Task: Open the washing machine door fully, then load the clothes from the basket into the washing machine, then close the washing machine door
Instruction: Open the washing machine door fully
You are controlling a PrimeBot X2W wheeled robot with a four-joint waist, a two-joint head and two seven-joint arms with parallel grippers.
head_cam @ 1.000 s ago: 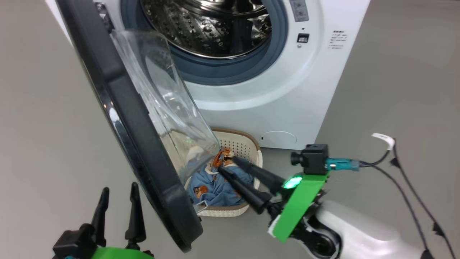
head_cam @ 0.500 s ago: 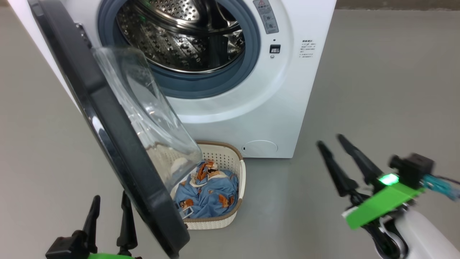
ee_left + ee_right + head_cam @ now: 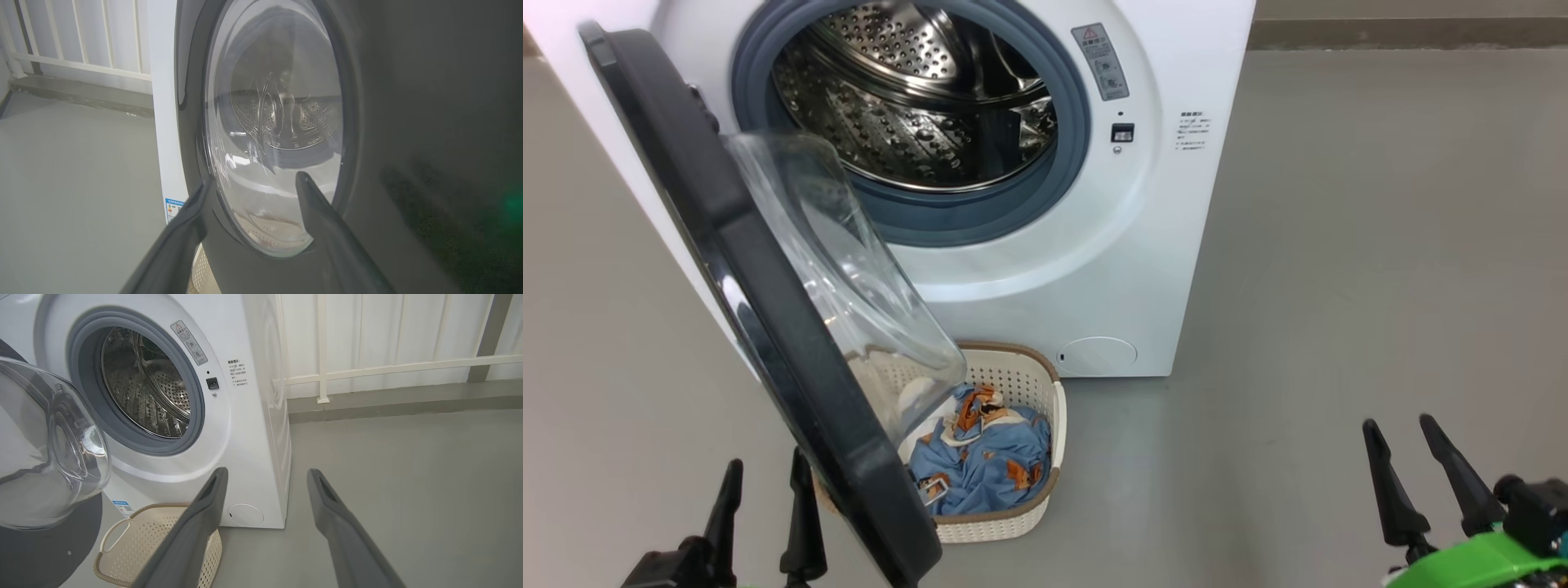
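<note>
Resting clothes left of right tool

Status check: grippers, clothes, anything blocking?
Left gripper, right gripper: jaws open, empty. Clothes in basket, not yet loaded. Door open, overhanging part of basket.

At seven o'clock in the head view, the left gripper is seen as two long, black, tapered fingers set on a blocky black base. At five o'clock, the right gripper is made up of the same slim black spikes, mounted on a bright green flat plate, with a boxy black camera housing fixed at its three o'clock. In the wrist views the fingers are rendered matte dark grey, and a narrow recessed slot is cut near each tip of the right pair.
</note>
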